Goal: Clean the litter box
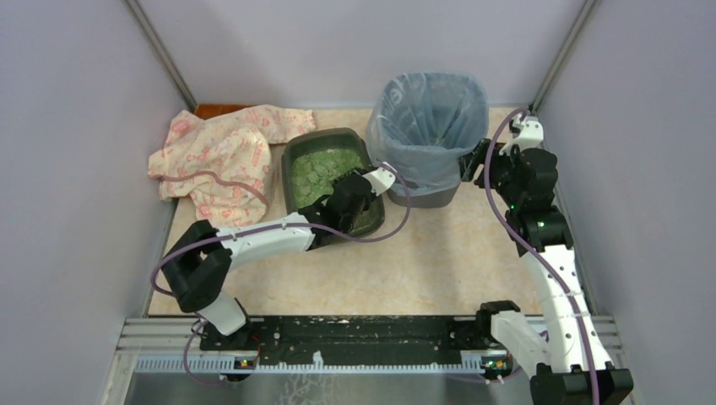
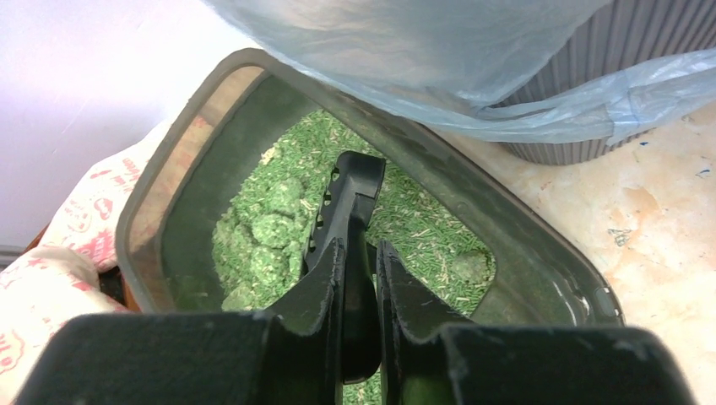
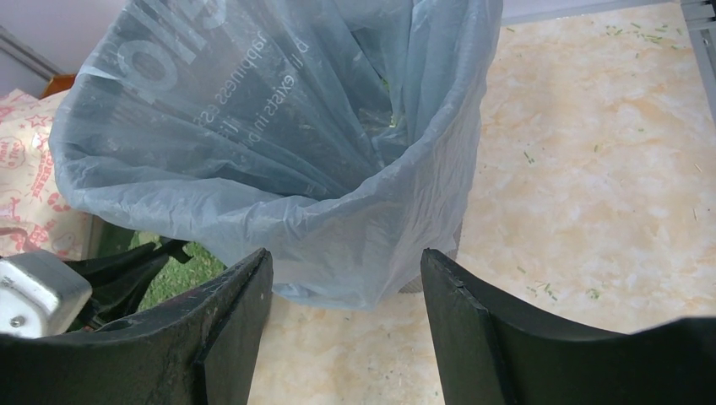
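Gripping the black slotted scoop (image 2: 350,190) is the step in hand. The left gripper (image 2: 359,257) sits low over the near-right part of the litter box (image 2: 540,253), its jaws pinched narrow on the scoop's handle. The blade is held above the green litter (image 2: 270,228) and its clumps. The box rests on the table (image 1: 439,253) left of centre, with a patterned cloth (image 1: 219,152) just beside it on the left and the lined bin (image 1: 431,110) on the right. Further right, the right gripper (image 3: 346,270) hangs with jaws wide, holding nothing, facing the bin. Next, I judge, the scoop must slide under a clump, lift level so loose litter sifts out, then swing right over the bin's mouth.
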`<move>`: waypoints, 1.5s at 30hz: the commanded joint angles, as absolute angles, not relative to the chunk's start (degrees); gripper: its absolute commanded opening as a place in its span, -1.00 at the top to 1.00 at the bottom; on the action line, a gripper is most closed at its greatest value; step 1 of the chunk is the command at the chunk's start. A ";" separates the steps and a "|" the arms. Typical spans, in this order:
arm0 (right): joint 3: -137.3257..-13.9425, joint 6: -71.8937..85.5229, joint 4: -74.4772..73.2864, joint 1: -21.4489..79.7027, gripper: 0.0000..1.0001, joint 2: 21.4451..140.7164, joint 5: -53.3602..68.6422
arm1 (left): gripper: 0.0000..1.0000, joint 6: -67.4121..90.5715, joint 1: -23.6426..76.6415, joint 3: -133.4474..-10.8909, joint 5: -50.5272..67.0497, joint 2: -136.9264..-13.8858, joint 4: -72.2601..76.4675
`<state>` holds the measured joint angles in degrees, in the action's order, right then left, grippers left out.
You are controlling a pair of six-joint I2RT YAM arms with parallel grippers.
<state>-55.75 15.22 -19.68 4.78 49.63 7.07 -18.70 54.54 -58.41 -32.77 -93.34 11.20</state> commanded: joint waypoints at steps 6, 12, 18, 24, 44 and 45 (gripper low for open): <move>-55.31 16.08 -16.19 4.94 -0.30 49.02 8.70 | 1.00 -18.46 54.58 -56.98 -40.03 -86.62 10.56; -55.72 15.91 -16.57 4.99 -0.30 48.36 8.26 | 1.00 -18.46 54.58 -55.02 -41.87 -82.18 12.91; -55.68 16.41 -15.79 4.97 -0.30 48.14 9.57 | 1.00 -20.37 54.49 -51.56 -46.49 -77.05 17.52; -55.82 19.25 -12.51 6.21 -0.31 47.84 11.30 | 1.00 -9.87 51.26 -49.17 -40.59 -68.84 13.22; -58.16 16.63 1.11 36.53 -0.39 56.71 7.37 | 1.00 10.89 46.94 -50.13 -28.90 -47.24 4.88; -58.63 15.93 0.95 37.73 -0.41 58.09 6.78 | 1.00 11.37 46.60 -50.42 -28.65 -47.28 4.08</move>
<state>-55.53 20.18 -2.48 32.03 54.63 11.16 6.44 47.72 -48.34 -31.16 -49.08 6.07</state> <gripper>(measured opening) 0.693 0.192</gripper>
